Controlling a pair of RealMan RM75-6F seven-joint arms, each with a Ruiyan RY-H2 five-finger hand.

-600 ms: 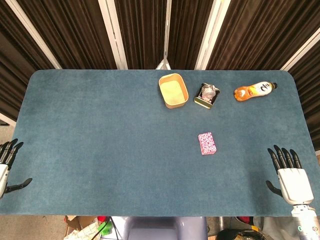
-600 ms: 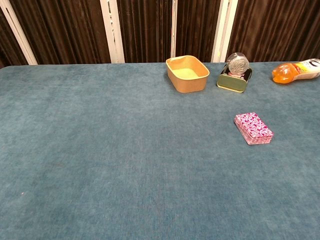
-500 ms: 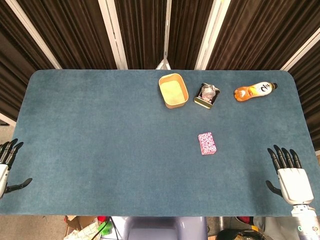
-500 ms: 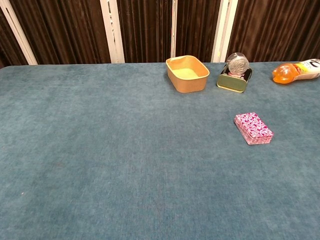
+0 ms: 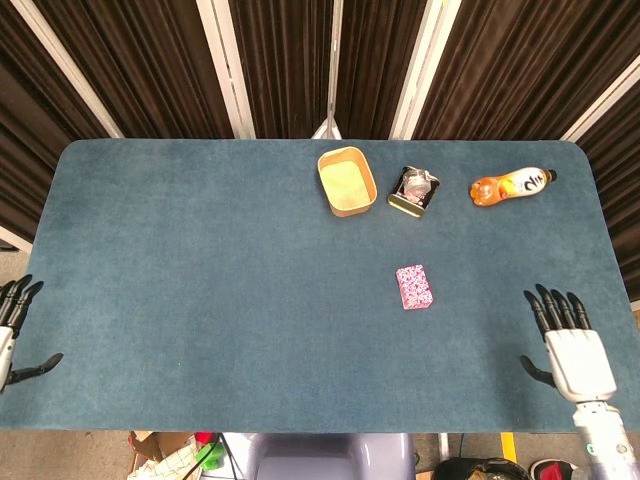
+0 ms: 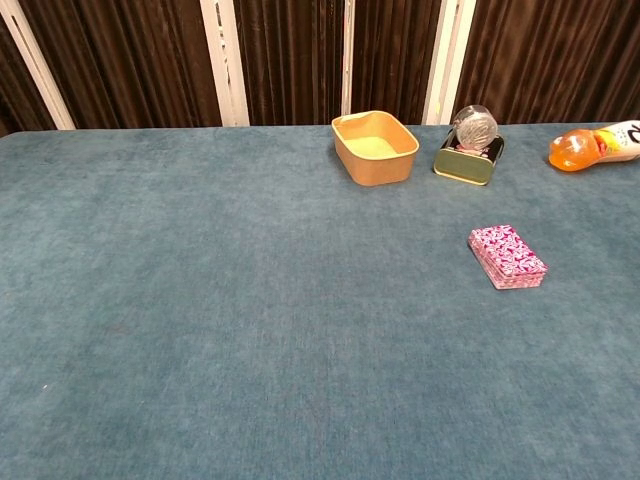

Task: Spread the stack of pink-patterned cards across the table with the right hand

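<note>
A neat stack of pink-patterned cards [image 5: 414, 286] [image 6: 507, 256] lies on the blue table, right of the middle. My right hand [image 5: 564, 345] hovers near the table's front right corner, fingers spread and empty, well to the right of the cards. At the front left edge my left hand [image 5: 12, 330] shows partly, fingers apart, holding nothing. Neither hand appears in the chest view.
Along the far side stand a tan tub [image 5: 346, 181] [image 6: 375, 147], a small green tin with a silver lid [image 5: 413, 190] [image 6: 469, 145], and an orange drink bottle [image 5: 511, 184] [image 6: 596, 144] lying on its side. Dark curtains hang behind the table.
My right hand has shifted slightly left and forward over the table. The orange bottle sits a little further right. The cards have not moved.
</note>
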